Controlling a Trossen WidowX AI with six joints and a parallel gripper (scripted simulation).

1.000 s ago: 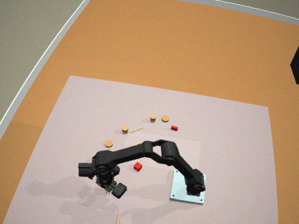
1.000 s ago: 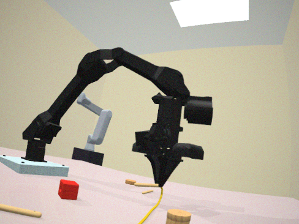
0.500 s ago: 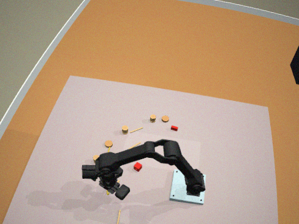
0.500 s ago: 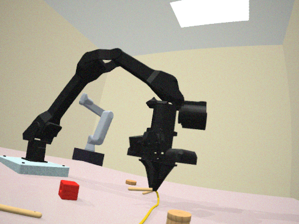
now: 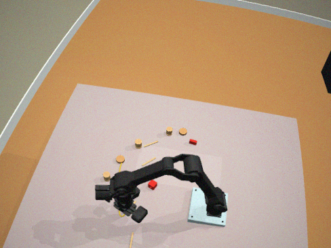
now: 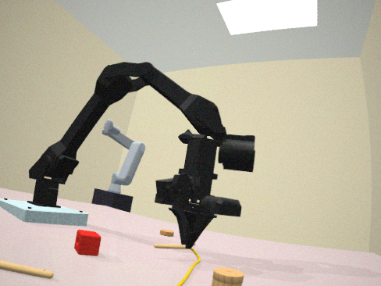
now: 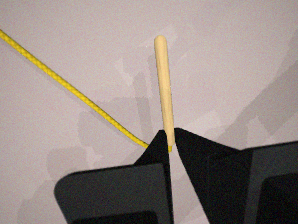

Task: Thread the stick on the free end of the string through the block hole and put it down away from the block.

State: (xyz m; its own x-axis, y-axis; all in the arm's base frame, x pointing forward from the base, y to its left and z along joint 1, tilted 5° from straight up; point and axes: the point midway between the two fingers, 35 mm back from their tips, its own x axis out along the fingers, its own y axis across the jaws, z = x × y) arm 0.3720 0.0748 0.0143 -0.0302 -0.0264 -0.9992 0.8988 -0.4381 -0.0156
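Observation:
My gripper [image 6: 189, 246] [image 7: 169, 134] is shut on the tan wooden stick [image 6: 169, 246] [image 7: 164, 80] at its string end, low over the table. The stick's free part points out from the fingertips, roughly level. The yellow string [image 5: 121, 167] [image 6: 191, 269] [image 7: 75, 92] runs from the fingertips toward the round wooden button [image 5: 120, 159]; the arm hides part of it in the top view. The red block [image 5: 152, 184] [image 6: 88, 243] sits upright on the table, between the gripper and the arm's base. A dark hole shows on its left face in the exterior view. The block is apart from the stick.
Loose sticks [image 5: 150, 143] [image 5: 148, 161] [image 5: 131, 240] lie on the table. Wooden cylinders [image 5: 138, 143] [image 5: 169, 131] [image 5: 106, 175] stand around the button. Another wooden disc [image 5: 183, 131] and a small red piece [image 5: 192, 141] lie farther back. The arm's pale blue base plate [image 5: 198, 210] is at the right.

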